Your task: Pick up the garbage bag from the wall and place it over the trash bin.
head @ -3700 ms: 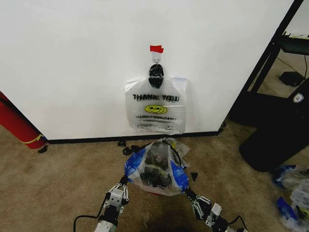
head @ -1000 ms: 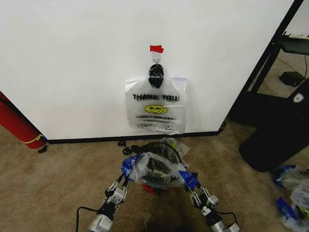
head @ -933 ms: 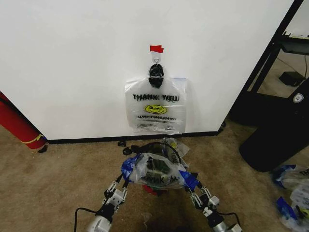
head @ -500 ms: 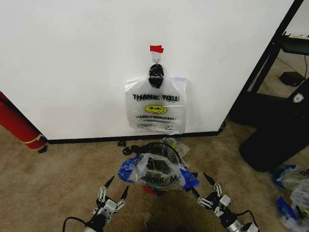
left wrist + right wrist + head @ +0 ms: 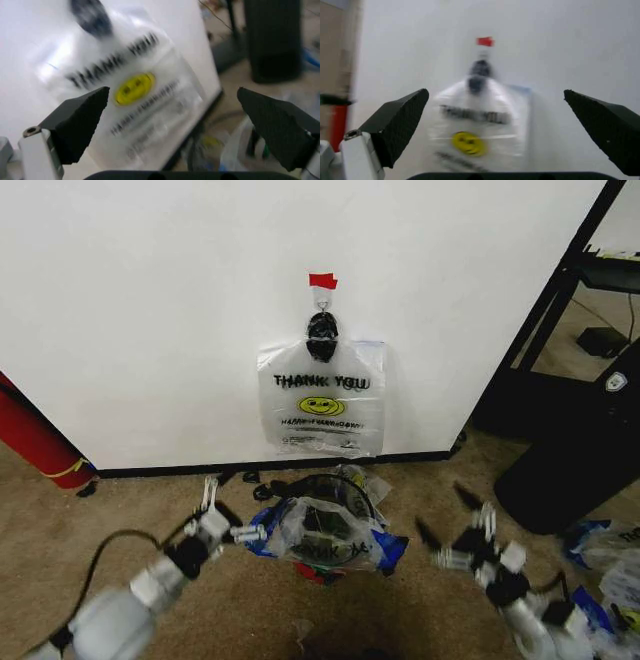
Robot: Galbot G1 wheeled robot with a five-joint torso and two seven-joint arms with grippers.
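The garbage bag (image 5: 322,532), whitish with blue patches at its edges, lies draped over the trash bin (image 5: 317,573), whose red base peeks out below it on the carpet. My left gripper (image 5: 228,515) is open just left of the bag's blue edge, holding nothing. My right gripper (image 5: 445,515) is open to the right of the bag, a short gap away. On the wall (image 5: 150,310) a similar smiley bag (image 5: 320,405) with black knotted handles hangs from a hook (image 5: 321,300) under red tape (image 5: 322,280). Both wrist views face that hanging bag (image 5: 132,84) (image 5: 475,127) between widely spread fingers.
A long red cylinder (image 5: 35,435) leans at the far left by the black baseboard (image 5: 170,470). A black rack (image 5: 560,310) and a dark slab (image 5: 575,470) stand to the right. More plastic bags (image 5: 610,580) lie on the carpet at the far right.
Both grippers let go of the bag's blue edges, opened and swung outward and up. The bag stays draped on the bin.
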